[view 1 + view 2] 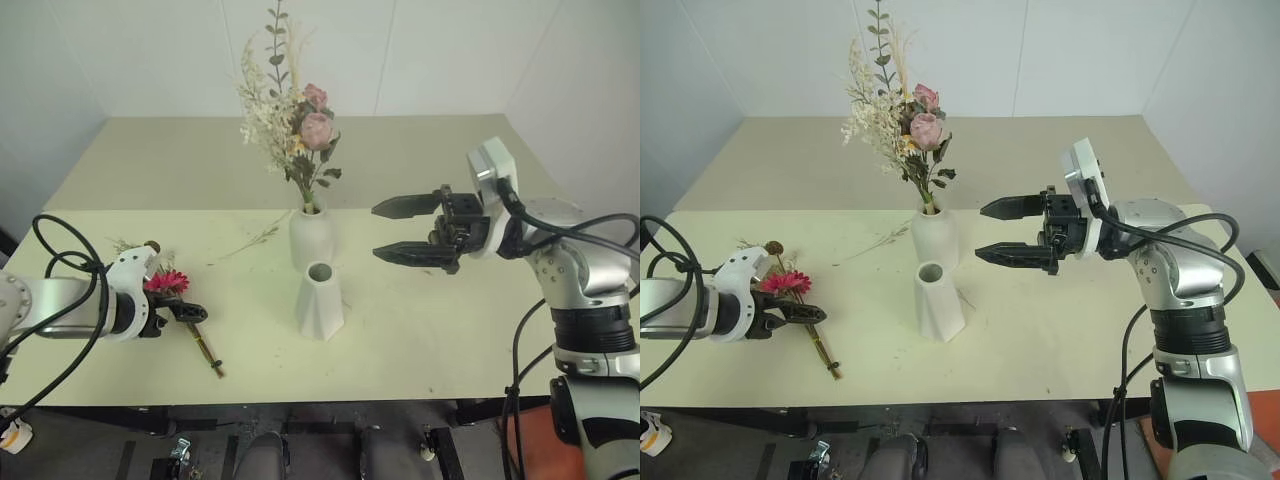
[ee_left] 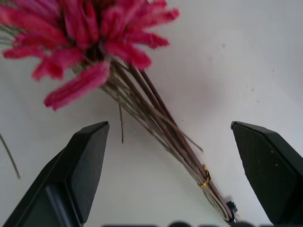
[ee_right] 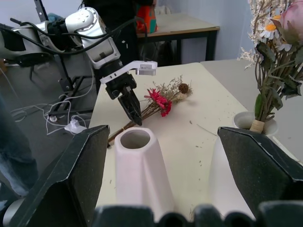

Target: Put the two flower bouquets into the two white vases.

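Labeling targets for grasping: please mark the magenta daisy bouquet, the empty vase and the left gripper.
magenta daisy bouquet (image 2: 90, 33), left wrist view, on its petals.
empty vase (image 1: 320, 300), left eye view, on its body.
left gripper (image 2: 182, 172), left wrist view, between its fingertips.

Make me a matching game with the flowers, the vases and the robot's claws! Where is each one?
Things:
1. pink rose bouquet
2. magenta daisy bouquet
3. tapered vase
4. right claw

Places or states:
A. lying flat on the table
B. standing in the rounded vase
C. open, in the air beside the vases
D. upright with nothing in it

Pairs: 1-B, 2-A, 3-D, 4-C
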Controlling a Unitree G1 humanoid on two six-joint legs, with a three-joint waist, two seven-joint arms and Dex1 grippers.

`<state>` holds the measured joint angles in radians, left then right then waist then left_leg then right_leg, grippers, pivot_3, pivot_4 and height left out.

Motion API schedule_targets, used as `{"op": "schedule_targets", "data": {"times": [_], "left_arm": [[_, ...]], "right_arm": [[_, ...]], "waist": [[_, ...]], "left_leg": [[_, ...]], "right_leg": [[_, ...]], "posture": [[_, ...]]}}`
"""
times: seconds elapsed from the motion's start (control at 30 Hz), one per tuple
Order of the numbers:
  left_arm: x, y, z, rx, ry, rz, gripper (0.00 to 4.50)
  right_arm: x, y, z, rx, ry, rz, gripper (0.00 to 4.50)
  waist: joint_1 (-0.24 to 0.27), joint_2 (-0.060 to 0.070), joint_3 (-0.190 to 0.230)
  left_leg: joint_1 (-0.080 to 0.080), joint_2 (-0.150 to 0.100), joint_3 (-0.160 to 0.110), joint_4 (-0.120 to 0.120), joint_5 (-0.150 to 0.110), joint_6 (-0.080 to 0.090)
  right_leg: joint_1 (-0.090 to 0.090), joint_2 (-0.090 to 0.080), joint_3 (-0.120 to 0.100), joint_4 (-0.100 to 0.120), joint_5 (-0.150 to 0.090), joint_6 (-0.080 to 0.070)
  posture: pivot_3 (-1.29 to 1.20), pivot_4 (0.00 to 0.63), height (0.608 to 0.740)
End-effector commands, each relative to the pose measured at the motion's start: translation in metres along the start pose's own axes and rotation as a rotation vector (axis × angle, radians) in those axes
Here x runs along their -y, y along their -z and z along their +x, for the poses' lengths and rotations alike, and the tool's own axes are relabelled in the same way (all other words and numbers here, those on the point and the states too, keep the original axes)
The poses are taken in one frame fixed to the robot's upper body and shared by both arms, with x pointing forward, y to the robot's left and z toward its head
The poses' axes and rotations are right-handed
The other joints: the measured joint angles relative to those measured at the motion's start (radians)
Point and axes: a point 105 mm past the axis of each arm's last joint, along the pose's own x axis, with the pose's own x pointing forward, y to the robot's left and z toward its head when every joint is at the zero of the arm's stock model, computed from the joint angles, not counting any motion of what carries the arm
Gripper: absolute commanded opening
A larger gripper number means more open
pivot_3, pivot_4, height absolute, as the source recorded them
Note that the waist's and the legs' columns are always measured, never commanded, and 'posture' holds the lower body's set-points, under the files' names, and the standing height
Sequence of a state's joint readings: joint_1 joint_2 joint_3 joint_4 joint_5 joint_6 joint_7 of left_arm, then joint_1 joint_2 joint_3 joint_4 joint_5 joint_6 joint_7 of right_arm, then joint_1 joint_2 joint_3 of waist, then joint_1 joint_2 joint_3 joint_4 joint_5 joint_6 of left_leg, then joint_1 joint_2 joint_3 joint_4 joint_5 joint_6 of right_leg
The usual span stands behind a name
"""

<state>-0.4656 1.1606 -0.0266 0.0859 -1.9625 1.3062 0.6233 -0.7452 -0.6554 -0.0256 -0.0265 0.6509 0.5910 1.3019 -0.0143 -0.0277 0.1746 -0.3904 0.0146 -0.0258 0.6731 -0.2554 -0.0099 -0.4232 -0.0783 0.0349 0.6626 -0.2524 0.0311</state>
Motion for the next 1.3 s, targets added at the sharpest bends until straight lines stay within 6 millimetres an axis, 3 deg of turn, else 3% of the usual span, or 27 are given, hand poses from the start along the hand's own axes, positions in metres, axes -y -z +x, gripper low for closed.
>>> {"op": "schedule_targets", "data": {"times": [0.03, 0.17, 0.57, 0.7, 0.83, 1.03, 1.3], "left_arm": [[-0.002, -0.008, 0.002, 0.02, -0.044, -0.022, 4.5], [-0.003, -0.01, 0.004, 0.006, -0.067, -0.019, 3.71], [-0.011, 0.009, 0.015, -0.07, -0.067, -0.061, 0.03], [-0.013, 0.006, 0.009, -0.045, -0.075, -0.058, 0.03], [-0.012, -0.009, -0.004, 0.041, -0.072, -0.057, 0.03], [0.002, -0.054, -0.048, 0.326, 0.061, -0.005, 0.03], [0.029, -0.082, -0.109, 0.64, 0.282, 0.262, 0.03]], "right_arm": [[-0.004, -0.014, -0.003, 0.052, 0.004, -0.064, 4.34], [-0.006, -0.014, -0.003, 0.058, 0.01, -0.064, 4.36], [-0.008, -0.019, -0.002, 0.097, 0.004, -0.059, 4.36], [-0.007, -0.019, -0.003, 0.107, 0.012, -0.053, 4.36], [-0.006, -0.018, -0.003, 0.11, 0.018, -0.046, 4.36], [-0.007, -0.015, -0.006, 0.102, 0.019, -0.029, 4.36], [-0.006, -0.013, -0.02, 0.073, 0.046, -0.03, 4.36]], "waist": [[0.0, 0.0, 0.0], [-0.003, 0.0, 0.0], [-0.001, 0.0, 0.0], [-0.001, 0.0, 0.0], [-0.002, 0.0, 0.0], [0.0, 0.0, 0.0], [-0.001, 0.0, 0.0]], "left_leg": [[0.0, 0.0, 0.0, 0.0, 0.0, 0.0], [0.0, 0.0, 0.0, 0.0, 0.0, 0.0], [0.001, 0.0, 0.0, 0.0, 0.0, 0.0], [0.001, 0.0, 0.0, 0.0, 0.0, 0.0], [0.001, 0.0, 0.0, 0.0, 0.0, 0.0], [0.0, 0.0, 0.002, 0.0, 0.0, 0.0], [0.0, 0.0, 0.009, 0.0, 0.0, 0.0]], "right_leg": [[0.0, 0.0, 0.0, 0.0, 0.0, 0.0], [0.0, 0.0, 0.0, 0.0, 0.0, 0.0], [0.0, 0.0, 0.0, 0.0, 0.0, 0.0], [0.001, 0.0, 0.0, 0.0, 0.0, 0.0], [0.0, 0.0, 0.0, 0.0, 0.0, 0.0], [0.0, 0.0, 0.0, 0.0, 0.0, 0.0], [0.0, 0.001, 0.0, -0.001, 0.0, 0.0]], "posture": [[0.0, 0.15, 0.74], [0.0, 0.15, 0.74], [0.0, 0.15, 0.74], [0.0, 0.15, 0.74], [0.0, 0.15, 0.74], [0.0, 0.15, 0.74], [0.0, 0.15, 0.74]]}}
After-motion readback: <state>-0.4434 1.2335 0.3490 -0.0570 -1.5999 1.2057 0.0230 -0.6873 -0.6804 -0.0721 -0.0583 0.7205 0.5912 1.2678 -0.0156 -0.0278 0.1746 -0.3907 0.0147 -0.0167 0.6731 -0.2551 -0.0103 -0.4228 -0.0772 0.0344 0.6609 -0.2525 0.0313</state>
